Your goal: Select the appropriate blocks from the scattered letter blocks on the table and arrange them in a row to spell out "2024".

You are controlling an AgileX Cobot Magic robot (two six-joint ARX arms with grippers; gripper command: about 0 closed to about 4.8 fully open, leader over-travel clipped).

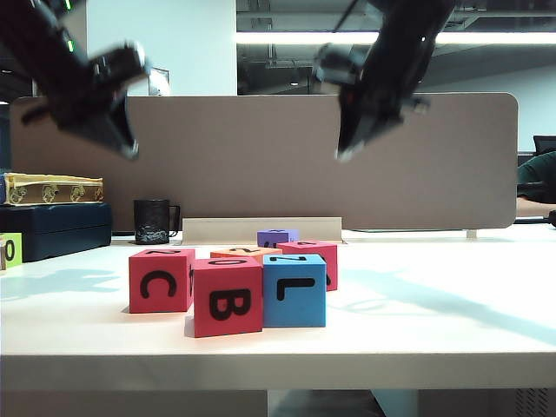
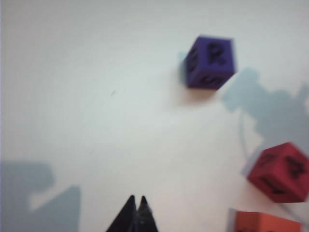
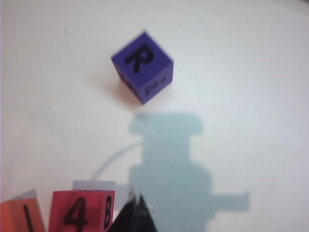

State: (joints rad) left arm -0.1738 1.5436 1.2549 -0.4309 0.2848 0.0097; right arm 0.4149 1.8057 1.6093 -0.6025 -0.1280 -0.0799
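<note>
The left gripper hangs clenched and empty at ten o'clock above the scattered letter blocks. The right gripper, also clenched and empty, hangs at one o'clock above them.

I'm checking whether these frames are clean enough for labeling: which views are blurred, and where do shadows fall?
Exterior view: both arms dark and motion-smeared, blocks sharp. Left wrist view: soft, purple block fuzzy, arm shadows on the table. Right wrist view: sharper, R legible, large arm shadow below the purple block.
</note>
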